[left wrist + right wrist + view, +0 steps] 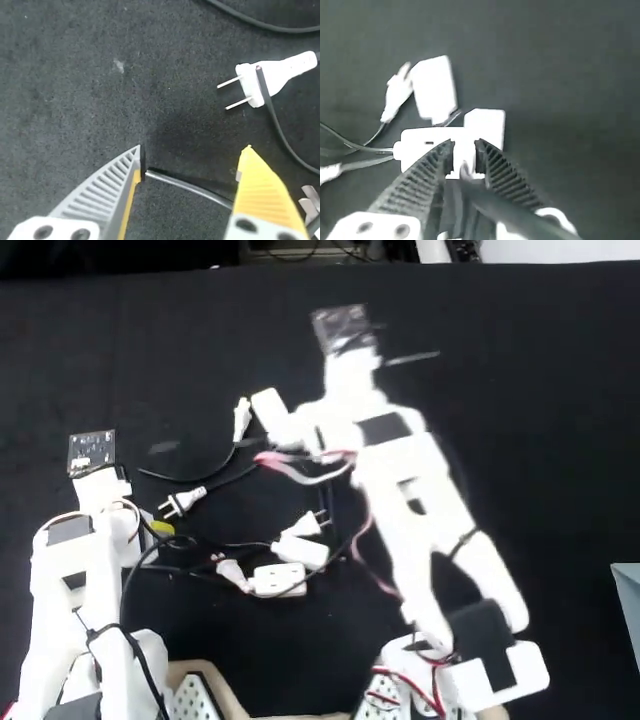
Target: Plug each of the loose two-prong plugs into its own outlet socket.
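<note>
— Progress?

— Early, I'd say. The right gripper (464, 146) is clenched on a white piece (417, 147) out at the far middle of the black table (520, 390). Can't tell if that's a plug or a socket body.

— Anything seated?

— Maybe one. Just beyond it, a small white plug (395, 97) touches the end of a white block (436, 87). Whether the prongs are in, can't tell.

— And the left side?

— The left gripper (192, 152) is spread wide and holds nothing. It hangs low over the table with a black cable (190, 186) running between its fingers. A white two-prong plug (252, 85) lies near it, flat, with both prongs bare.

— So that one's not done.

— No. Another white plug (185, 502) isn't either; it lies loose between the arms. A white socket (280, 580) sits near the front edge amid the tangle of wires. Most of the job looks undone.
</note>
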